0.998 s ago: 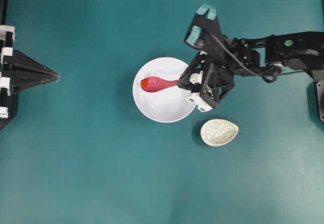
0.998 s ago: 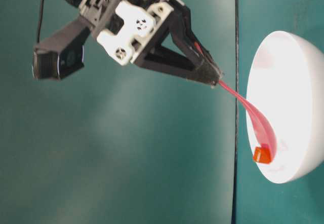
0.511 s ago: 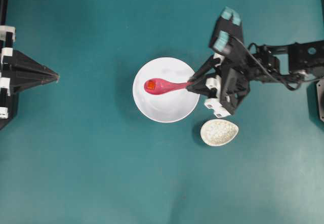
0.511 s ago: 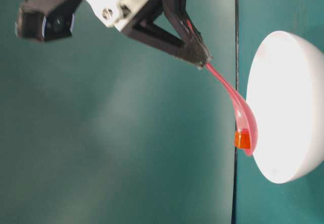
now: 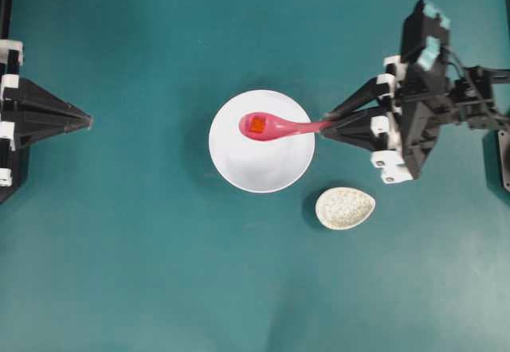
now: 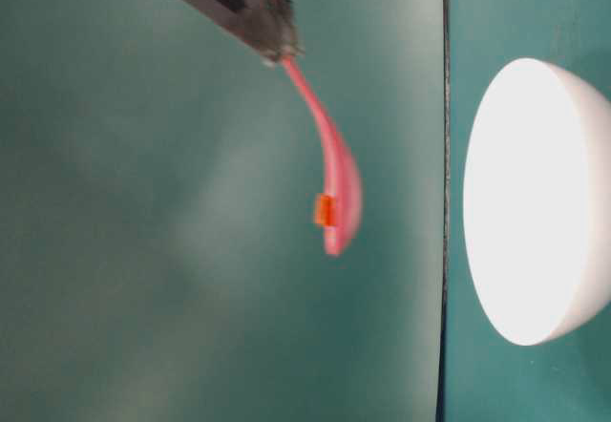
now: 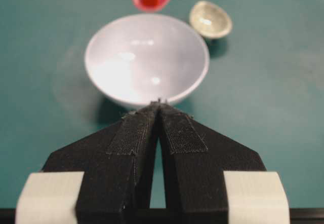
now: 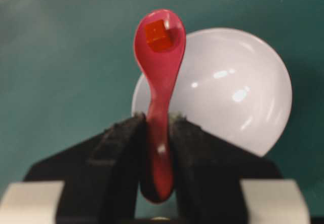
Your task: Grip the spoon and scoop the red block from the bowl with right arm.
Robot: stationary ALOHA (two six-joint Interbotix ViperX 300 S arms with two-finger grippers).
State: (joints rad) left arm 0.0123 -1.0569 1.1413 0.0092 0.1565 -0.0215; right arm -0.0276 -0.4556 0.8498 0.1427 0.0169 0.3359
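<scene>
My right gripper [image 5: 325, 127] is shut on the handle of the magenta-pink spoon [image 5: 275, 127], which it holds level, well above the white bowl [image 5: 263, 169]. The small red block [image 5: 256, 125] lies in the spoon's scoop. From table level the spoon [image 6: 336, 179] hangs in the air to the left of the bowl [image 6: 535, 202], the red block [image 6: 325, 210] resting on it. The right wrist view shows the handle [image 8: 158, 143] clamped between the two black fingers, with the block [image 8: 158, 35] in the scoop ahead. At the far left my left gripper [image 5: 89, 119] rests shut and holds nothing.
A small cream speckled dish [image 5: 345, 208] sits on the teal table just right of the bowl's near side. The left wrist view shows the bowl [image 7: 111, 77] straight ahead of the shut fingers, the dish [image 7: 210, 19] beyond it.
The right gripper has lifted the spoon out of the bowl with the red block in it and drawn back to the right. The left arm has not moved.
</scene>
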